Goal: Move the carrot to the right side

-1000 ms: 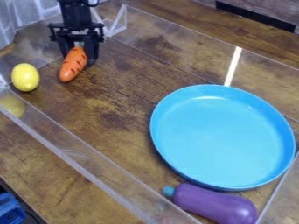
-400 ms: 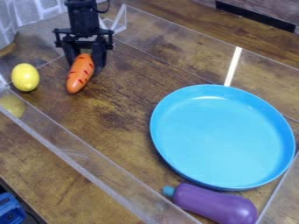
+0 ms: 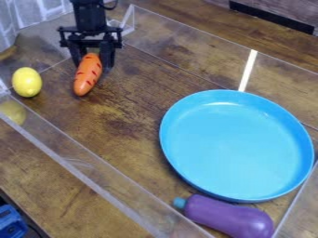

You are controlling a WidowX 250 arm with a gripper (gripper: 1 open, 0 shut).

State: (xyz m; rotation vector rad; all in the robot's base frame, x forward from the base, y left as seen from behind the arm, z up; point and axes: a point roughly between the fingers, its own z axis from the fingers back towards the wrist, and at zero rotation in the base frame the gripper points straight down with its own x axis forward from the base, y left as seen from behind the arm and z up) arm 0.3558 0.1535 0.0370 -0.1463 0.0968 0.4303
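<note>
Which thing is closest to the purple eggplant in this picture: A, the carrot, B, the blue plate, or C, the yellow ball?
B: the blue plate has its rim right by the eggplant, while the carrot and the yellow ball are over on the far side of the table.

End effector (image 3: pixel 92 48) pointing downward.
</note>
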